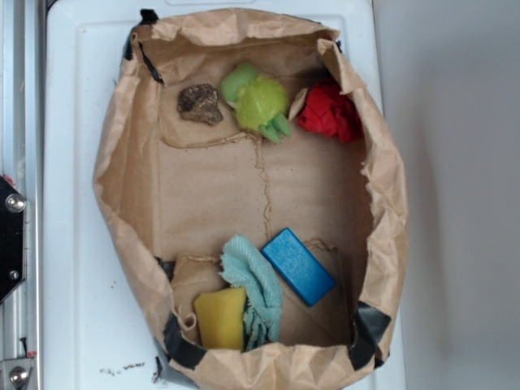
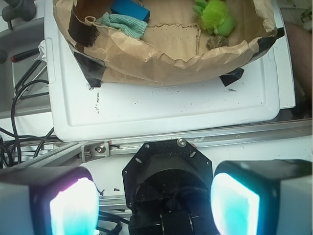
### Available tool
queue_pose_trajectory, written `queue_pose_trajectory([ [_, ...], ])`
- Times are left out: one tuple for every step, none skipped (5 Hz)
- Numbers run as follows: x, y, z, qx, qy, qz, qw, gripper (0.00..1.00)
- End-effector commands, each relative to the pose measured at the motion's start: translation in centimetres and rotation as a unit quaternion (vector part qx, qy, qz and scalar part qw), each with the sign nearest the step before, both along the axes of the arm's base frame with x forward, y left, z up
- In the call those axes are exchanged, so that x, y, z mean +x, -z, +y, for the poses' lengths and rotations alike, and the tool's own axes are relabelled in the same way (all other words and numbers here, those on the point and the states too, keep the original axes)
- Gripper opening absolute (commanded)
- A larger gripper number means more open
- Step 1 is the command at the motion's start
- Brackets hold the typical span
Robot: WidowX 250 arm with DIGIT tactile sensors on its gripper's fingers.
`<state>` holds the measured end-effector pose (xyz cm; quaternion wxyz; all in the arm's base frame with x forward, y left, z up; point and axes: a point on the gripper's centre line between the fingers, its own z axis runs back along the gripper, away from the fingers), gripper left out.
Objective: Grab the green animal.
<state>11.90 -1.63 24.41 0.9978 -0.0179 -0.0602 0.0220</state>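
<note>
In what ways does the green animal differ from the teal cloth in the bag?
The green animal is lime green, plump and rounded; the teal cloth is blue-green, flat and crumpled. The animal lies at the bag's far end between a brown lump and a red thing; the cloth lies at the opposite end, beside a yellow sponge.

Green toy point(image 1: 260, 104) lies open from above, brown rock point(image 1: 200, 104) just left, red cloth point(image 1: 329, 112) just right, paper bag wall point(image 1: 244, 32) close behind. Bare paper mid-bag.
</note>
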Motion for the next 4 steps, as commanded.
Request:
queue_pose_trajectory([
  [0.0,0.0,0.0,0.000,0.000,0.000,1.000,1.00],
  [3.3,-0.4,0.6,0.017,-0.004,-0.025,1.000,1.00],
  [6.0,0.0,1.3,0.021,-0.007,-0.012,1.000,1.00],
  [7.5,0.5,2.0,0.038,0.017,-0.022,0.999,1.00],
])
